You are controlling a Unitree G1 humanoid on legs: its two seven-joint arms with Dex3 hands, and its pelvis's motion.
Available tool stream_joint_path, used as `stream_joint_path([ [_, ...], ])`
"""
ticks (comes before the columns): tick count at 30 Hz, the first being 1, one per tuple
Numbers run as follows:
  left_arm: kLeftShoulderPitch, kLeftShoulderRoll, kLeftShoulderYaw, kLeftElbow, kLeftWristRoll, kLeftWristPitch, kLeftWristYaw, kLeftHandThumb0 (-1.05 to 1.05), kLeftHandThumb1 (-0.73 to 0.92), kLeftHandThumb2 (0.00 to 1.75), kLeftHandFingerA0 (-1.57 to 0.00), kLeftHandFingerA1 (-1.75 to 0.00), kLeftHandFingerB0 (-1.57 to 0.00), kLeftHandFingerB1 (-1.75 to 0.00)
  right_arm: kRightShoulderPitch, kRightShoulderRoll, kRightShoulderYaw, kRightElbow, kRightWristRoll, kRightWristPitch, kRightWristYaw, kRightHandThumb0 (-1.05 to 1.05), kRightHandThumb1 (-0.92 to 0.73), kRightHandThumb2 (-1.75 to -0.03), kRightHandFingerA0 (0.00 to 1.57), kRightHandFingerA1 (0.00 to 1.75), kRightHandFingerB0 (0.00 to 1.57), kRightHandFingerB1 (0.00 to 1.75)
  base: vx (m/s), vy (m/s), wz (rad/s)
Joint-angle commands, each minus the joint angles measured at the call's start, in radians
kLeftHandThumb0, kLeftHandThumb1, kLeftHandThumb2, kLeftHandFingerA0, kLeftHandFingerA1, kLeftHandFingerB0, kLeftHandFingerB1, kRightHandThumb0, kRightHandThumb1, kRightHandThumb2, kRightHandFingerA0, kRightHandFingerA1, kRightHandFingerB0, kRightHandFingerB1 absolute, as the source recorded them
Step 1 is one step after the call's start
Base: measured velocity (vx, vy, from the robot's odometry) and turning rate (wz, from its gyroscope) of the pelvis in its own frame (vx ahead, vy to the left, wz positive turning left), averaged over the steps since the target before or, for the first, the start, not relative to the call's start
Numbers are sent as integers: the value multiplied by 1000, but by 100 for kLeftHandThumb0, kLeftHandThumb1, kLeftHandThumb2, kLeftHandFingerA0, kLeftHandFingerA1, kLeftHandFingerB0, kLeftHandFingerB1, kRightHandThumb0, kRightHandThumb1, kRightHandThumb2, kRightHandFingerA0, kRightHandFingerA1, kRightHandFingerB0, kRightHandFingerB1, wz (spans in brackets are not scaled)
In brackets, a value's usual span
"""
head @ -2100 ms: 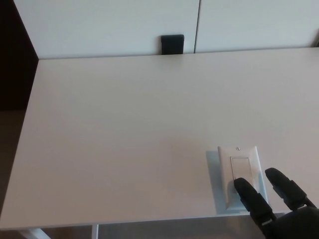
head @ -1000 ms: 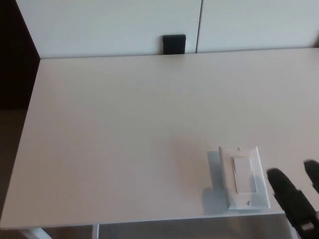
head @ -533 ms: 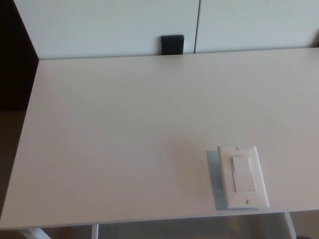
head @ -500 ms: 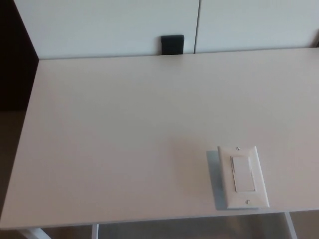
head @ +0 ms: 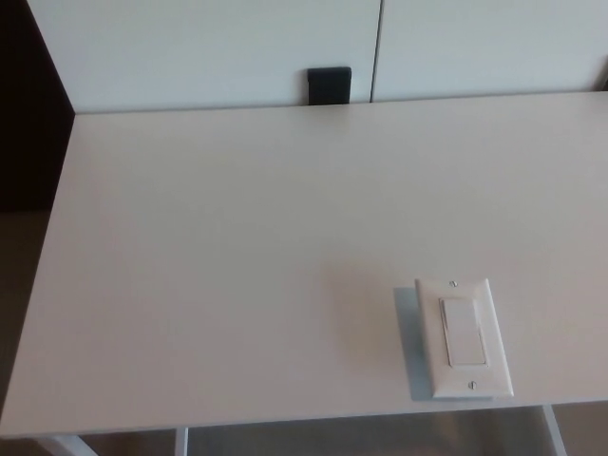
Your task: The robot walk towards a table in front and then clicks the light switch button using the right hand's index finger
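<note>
You have no hand in view, so the fingers' state cannot be told; light switch [head: 464, 336] lies flat near the table [head: 228, 256] front edge, rocker [head: 465, 332] facing up, presumably within your right hand's reach.

I cannot see my left hand or my right hand from my head camera. My arms and wrists are out of the picture too, so I cannot say how my fingers are set.
</note>
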Motion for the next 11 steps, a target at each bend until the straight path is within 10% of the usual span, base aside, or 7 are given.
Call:
stream_joint_path([
  [1,46,18,26,23,-2,-43,-10,-14,52,93,-27,-57,-16,-50,-50,25,-41,178,389,-120,186,-91,-58,-71,25,68,24,51,0,0,0],
  [3,36,17,30,30,-7,-44,-13,-14,52,93,-28,-57,-16,-50,-59,31,-46,177,412,-111,206,-88,-66,-60,25,65,27,47,0,0,0],
  [4,35,16,32,30,-9,-44,-13,-13,52,93,-28,-57,-16,-50,-62,30,-46,180,413,-110,208,-87,-51,-91,26,65,25,53,0,0,0],
  [5,33,15,33,28,-10,-41,-13,-14,52,92,-28,-57,-16,-50,-66,27,-45,182,416,-116,213,-85,-65,-60,25,66,26,47,0,0,0],
  [11,33,14,33,14,-1,-21,2,-13,52,93,-28,-57,-17,-50,-67,15,-42,188,425,-136,226,-85,-66,-61,24,65,26,46,0,0,0],
])
